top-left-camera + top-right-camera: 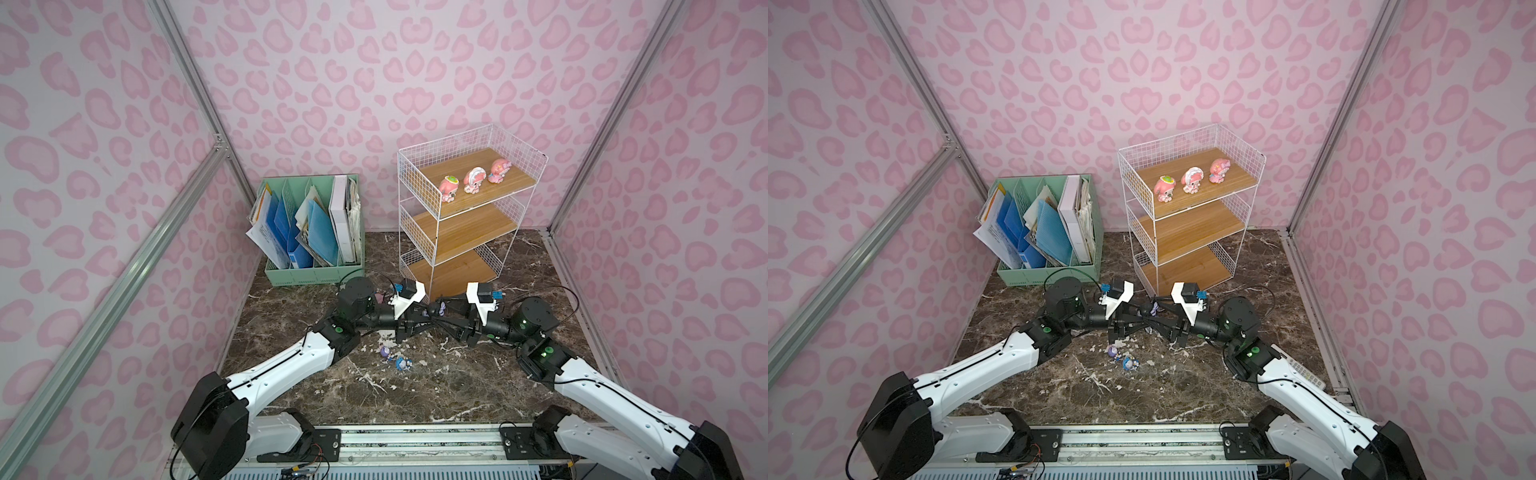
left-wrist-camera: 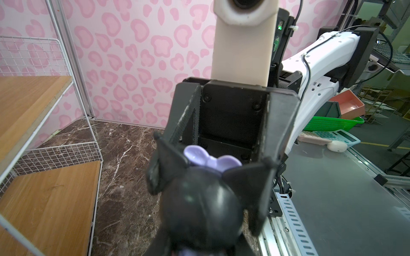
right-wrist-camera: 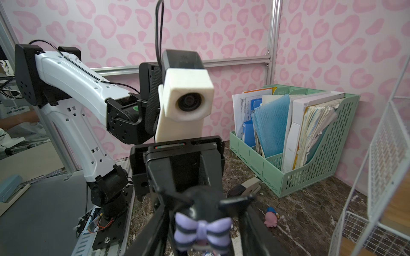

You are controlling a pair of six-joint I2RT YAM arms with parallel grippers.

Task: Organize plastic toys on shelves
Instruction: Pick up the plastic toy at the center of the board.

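Note:
A black plastic toy with pointed ears and a purple bow (image 1: 436, 309) (image 1: 1150, 309) hangs above the floor in front of the shelves' lowest tier. My left gripper (image 1: 428, 320) (image 2: 199, 243) is shut on its head (image 2: 199, 204). Facing it, my right gripper (image 1: 444, 319) (image 3: 203, 232) stands open with a finger on each side of the toy (image 3: 203, 221), a gap showing on one side. The shelves (image 1: 478, 232) (image 1: 1192, 232) carry three pink toys (image 1: 473, 178) on the top board. Tiny purple (image 1: 385, 351), blue (image 1: 402, 363) and pink (image 3: 271, 218) toys lie on the floor.
A mint-green file organizer (image 1: 316, 232) full of papers stands left of the shelves. A stapler-like tool (image 3: 246, 188) lies in front of it. A white device with buttons lies under the right arm near the right wall. Pink patterned walls close three sides.

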